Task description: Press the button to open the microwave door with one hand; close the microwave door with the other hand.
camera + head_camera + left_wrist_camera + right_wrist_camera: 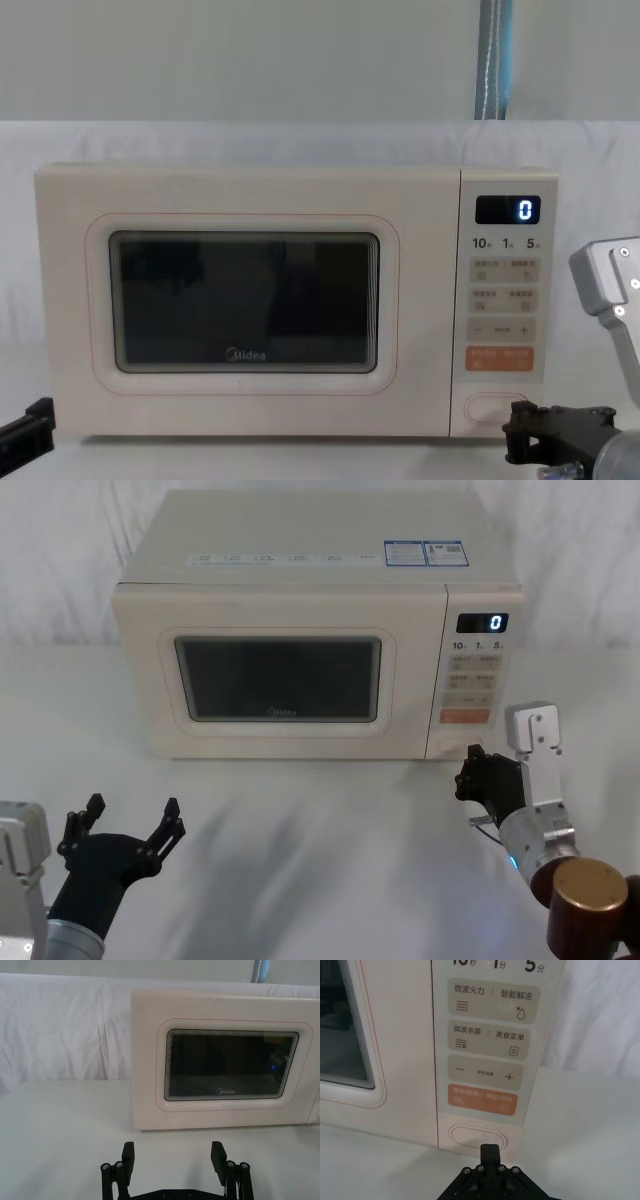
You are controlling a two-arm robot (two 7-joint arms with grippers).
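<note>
- Right gripper (490, 1152), fingers pressed together into one tip, sits just before the button (478, 1137), seemingly so it can poke.
- Left gripper (125, 825), spread, rests idle away from the shut microwave door (278, 680).

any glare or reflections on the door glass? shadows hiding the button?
Head view: microwave door glass evenly dim, no hotspot. Left wrist view: a small blue dot reflects in the glass. Chest view: faint dark reflections in it. Right wrist view: button evenly lit and readable, with the shut right pincer just before it.
</note>
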